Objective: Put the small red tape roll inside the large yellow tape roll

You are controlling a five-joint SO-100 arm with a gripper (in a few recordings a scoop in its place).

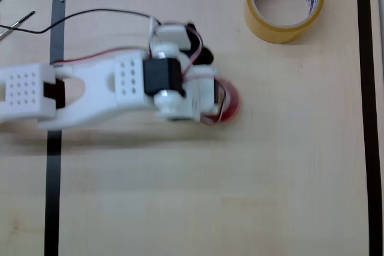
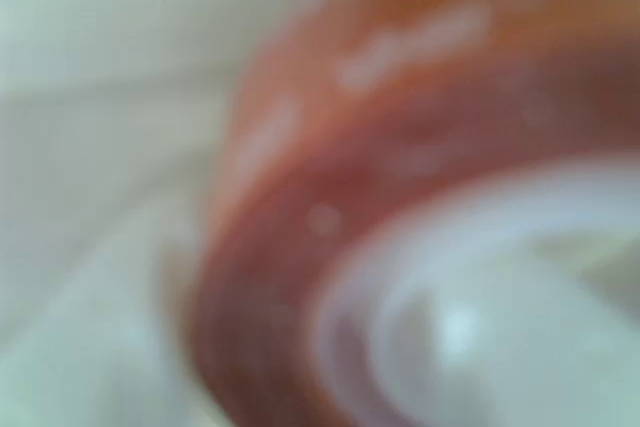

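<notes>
The large yellow tape roll [image 1: 285,5] is showing unreadable red-and-blue lettering; the jaws are gripping the small red tape roll [image 1: 232,105].

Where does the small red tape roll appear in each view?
Overhead view: the small red tape roll is near the centre, mostly hidden under the pincer.
Wrist view: the roll appears very close and blurred, across the right and centre.
Shared landmark: the roll's whitish inner core.
</notes>
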